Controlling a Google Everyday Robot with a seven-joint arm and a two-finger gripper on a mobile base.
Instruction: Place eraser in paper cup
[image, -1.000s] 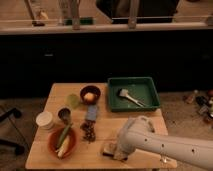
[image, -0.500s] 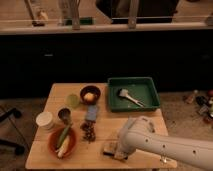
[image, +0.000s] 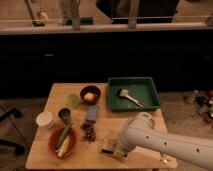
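Observation:
The eraser (image: 108, 143), a flat brown block with a lighter tan top, lies near the table's front edge, right of the middle. My gripper (image: 119, 150) is at the end of the white arm (image: 165, 142) that comes in from the lower right. It sits right at the eraser's right side and partly hides it. I cannot tell whether it touches the eraser. The white paper cup (image: 44, 120) stands upright at the table's left edge, well to the left of the gripper.
On the wooden table (image: 80, 156) stand a green tray (image: 150, 100) holding a brush (image: 129, 96), a dark bowl (image: 90, 93) with an orange fruit, a green cup (image: 73, 100), a metal can (image: 64, 114), an orange bowl (image: 62, 141) with vegetables, a blue-grey pad (image: 92, 112) and a dark cluster (image: 89, 131).

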